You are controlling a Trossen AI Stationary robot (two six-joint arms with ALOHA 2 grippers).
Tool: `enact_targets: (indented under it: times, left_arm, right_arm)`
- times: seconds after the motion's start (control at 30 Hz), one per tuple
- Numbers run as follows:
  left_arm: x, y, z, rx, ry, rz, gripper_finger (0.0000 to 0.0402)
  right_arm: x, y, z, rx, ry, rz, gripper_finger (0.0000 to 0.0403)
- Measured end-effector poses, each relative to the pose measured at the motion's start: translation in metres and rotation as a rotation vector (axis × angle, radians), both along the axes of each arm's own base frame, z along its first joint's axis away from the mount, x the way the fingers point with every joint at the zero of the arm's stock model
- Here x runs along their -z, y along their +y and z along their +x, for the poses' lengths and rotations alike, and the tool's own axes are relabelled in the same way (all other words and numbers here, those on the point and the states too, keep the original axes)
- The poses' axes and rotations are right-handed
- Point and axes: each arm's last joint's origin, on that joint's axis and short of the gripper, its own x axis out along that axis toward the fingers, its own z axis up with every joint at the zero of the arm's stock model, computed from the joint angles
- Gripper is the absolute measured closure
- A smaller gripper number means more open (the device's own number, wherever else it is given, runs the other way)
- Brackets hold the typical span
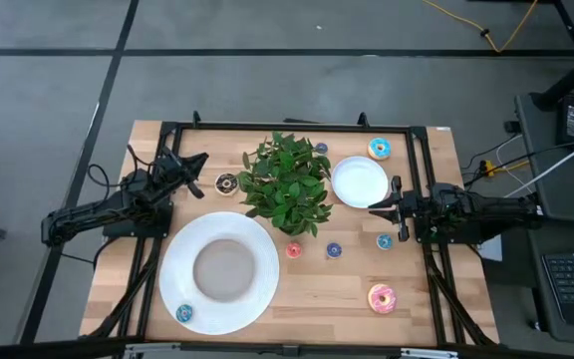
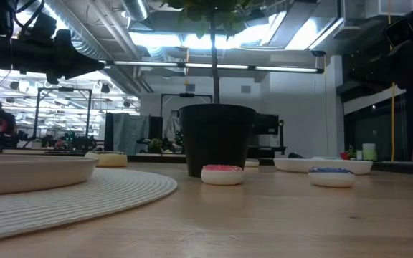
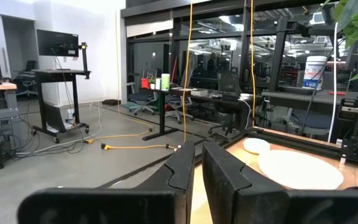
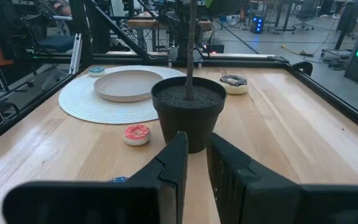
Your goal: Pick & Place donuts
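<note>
The chocolate-brown donut (image 1: 226, 183) lies left of the potted plant. The light-blue-frosted donut (image 1: 379, 149) lies at the far right, and the pink-frosted one (image 1: 382, 297) at the near right. Tiny red (image 1: 294, 250), blue (image 1: 334, 250) and teal (image 1: 384, 240) donuts lie in front of the plant. Another tiny one (image 1: 320, 149) lies behind it, and one (image 1: 184, 313) lies on the round mat. My left gripper (image 1: 199, 160) is shut and empty, raised at the left beside the brown donut. My right gripper (image 1: 372, 207) is slightly open and empty, at the small plate's near right rim.
The potted plant (image 1: 287, 184) stands mid-table in a black pot (image 4: 188, 112). A large beige plate (image 1: 222, 269) sits on a round white mat at the near left. A small white plate (image 1: 359, 180) lies right of the plant. A black frame (image 1: 297, 128) runs along the table's edges.
</note>
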Motion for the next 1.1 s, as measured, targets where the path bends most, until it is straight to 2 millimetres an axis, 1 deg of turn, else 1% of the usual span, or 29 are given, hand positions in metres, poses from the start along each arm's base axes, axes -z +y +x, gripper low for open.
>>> enact_targets:
  times: [0.23, 0.57, 0.93, 1.1]
  left_arm:
    - [0.0, 0.0, 0.0, 0.0, 0.0, 0.0, 0.0379]
    - [0.0, 0.0, 0.0, 0.002, -0.006, -0.007, 0.0373]
    - [0.0, 0.0, 0.0, 0.005, -0.023, -0.026, 0.0382]
    - [0.0, -0.0002, 0.0002, 0.015, -0.024, -0.026, 0.0378]
  right_arm:
    - [0.0, 0.0, 0.0, 0.0, 0.0, 0.0, 0.034]
    - [0.0, 0.0, 0.0, 0.0, 0.0, 0.0, 0.034]
    - [0.0, 0.0, 0.0, 0.0, 0.0, 0.0, 0.034]
    - [0.0, 0.0, 0.0, 0.0, 0.0, 0.0, 0.034]
